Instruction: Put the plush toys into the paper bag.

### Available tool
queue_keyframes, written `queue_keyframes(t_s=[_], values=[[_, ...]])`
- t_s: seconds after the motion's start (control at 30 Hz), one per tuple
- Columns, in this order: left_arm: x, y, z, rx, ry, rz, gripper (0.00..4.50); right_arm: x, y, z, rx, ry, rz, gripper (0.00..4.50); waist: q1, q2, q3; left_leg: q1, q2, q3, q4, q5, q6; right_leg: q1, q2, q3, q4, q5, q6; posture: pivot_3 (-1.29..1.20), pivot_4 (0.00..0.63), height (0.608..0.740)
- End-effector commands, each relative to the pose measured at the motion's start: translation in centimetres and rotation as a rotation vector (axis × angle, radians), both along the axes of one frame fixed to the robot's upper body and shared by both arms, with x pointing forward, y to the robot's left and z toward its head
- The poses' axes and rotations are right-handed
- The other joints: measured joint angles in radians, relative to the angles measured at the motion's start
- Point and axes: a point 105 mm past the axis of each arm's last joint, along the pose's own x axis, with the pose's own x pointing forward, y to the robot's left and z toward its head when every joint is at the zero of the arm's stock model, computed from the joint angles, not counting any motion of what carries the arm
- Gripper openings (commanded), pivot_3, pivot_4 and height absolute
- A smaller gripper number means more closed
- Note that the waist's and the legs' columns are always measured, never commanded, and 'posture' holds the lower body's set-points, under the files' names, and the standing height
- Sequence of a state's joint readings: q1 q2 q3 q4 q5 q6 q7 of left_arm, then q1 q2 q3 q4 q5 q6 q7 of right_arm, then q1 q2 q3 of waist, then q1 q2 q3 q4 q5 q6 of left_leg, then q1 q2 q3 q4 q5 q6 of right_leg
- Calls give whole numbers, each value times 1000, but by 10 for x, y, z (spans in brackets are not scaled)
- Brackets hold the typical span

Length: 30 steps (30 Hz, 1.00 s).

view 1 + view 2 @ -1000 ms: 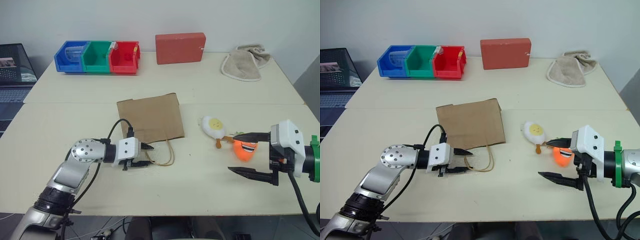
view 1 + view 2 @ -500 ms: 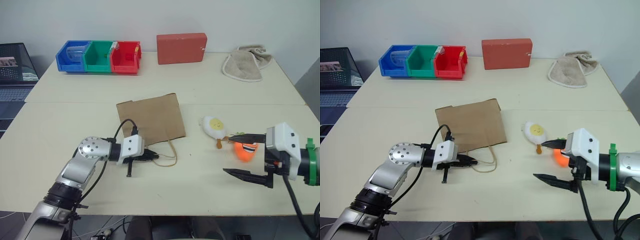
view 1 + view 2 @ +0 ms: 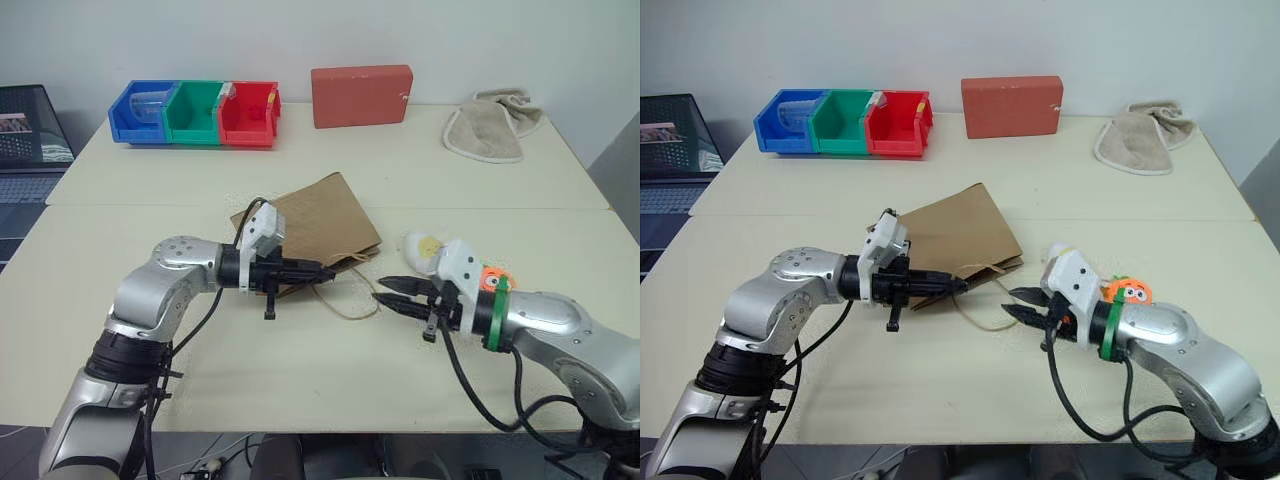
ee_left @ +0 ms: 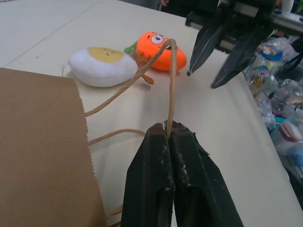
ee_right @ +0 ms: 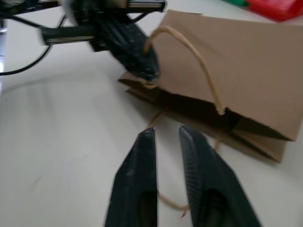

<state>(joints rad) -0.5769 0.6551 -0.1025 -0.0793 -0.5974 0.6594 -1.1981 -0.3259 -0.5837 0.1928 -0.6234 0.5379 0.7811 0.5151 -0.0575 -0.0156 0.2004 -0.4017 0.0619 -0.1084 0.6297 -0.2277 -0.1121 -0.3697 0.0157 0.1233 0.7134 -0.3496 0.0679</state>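
I have the brown kraft paper bag (image 3: 318,232) lying mid-table, its mouth edge raised off the cream table (image 3: 300,380) and facing my right side. My left gripper (image 4: 171,137) is clamped on the bag's upper tan loop handle (image 4: 170,85). The other loop (image 3: 345,300) trails on the table just in front of my right gripper (image 5: 168,142), whose fingers are slightly apart and hold nothing; I judge that loop its nearest target. The white egg plush (image 4: 102,66) and orange carrot plush (image 4: 158,49) lie side by side beyond it.
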Motion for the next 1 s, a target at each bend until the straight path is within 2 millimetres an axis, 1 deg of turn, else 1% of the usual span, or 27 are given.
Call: queue_keyframes(t_s=[0.03, 0.1, 0.2, 0.27, 0.37, 0.47, 0.6, 0.77, 0.87, 1.0], values=[[-3, -4, 32, -81, -24, -10, 0, 17, 16, -9, 10, -35, -67, 33, 0, 0, 0, 0, 0, 0, 0, 0, 0, 0, 0, 0, 0, 0, 0, 0, 150, 740], [-4, -5, 40, -110, 5, -1, 0, 28, 26, -13, 45, -60, -106, 33, -1, 0, 0, 0, 0, 0, 0, 0, 0, 0, 0, 0, 0, 0, 0, 0, 150, 740], [-5, -5, 49, -141, 31, 12, 0, 37, 38, -20, 54, -84, -126, 33, -1, 0, 0, -1, 0, 0, 0, 0, 0, -2, 0, 0, 0, 0, 0, 0, 150, 740], [-6, -4, 51, -133, 29, 14, 0, 43, 46, -22, 67, -93, -140, 33, -1, 0, 0, -1, 0, 0, 0, 0, 0, -2, 0, 0, 0, 0, 0, 0, 150, 740], [-6, -3, 50, -125, 32, 18, 0, 50, 51, -21, 77, -119, -162, 33, 0, 0, 0, -1, 0, 0, -1, 0, 0, -2, 0, 0, 0, 0, 0, 0, 150, 740], [-7, -2, 50, -125, 38, 27, 0, 67, 59, -23, 81, -126, -223, 33, -1, 0, 0, -1, 0, 0, 0, 0, 0, -2, 0, 0, 0, 0, 0, 0, 150, 740], [-3, 0, 61, -165, 30, 61, 0, 81, 62, -39, 83, -62, -303, 33, -1, 0, 0, -1, 1, 0, -1, 0, 0, -2, 0, -1, 1, 0, 0, 0, 150, 740], [9, 19, 92, -209, -42, 149, 0, 87, 70, -61, 60, -26, -334, 33, -1, 0, 0, -2, 0, 0, -1, 0, 0, -3, 0, -1, 1, 0, 0, 0, 150, 740], [11, 27, 103, -214, -79, 176, 0, 88, 73, -65, 64, -9, -343, 33, -4, 0, 0, -1, 0, 0, -1, 0, 0, -3, 0, -1, 1, 0, 0, 0, 150, 740], [15, 36, 139, -227, -241, 222, 0, 88, 77, -68, 69, 13, -342, 33, -8, 0, 0, -1, 0, -1, -1, 0, -1, -3, 0, -1, 1, 0, 0, 0, 150, 740]])
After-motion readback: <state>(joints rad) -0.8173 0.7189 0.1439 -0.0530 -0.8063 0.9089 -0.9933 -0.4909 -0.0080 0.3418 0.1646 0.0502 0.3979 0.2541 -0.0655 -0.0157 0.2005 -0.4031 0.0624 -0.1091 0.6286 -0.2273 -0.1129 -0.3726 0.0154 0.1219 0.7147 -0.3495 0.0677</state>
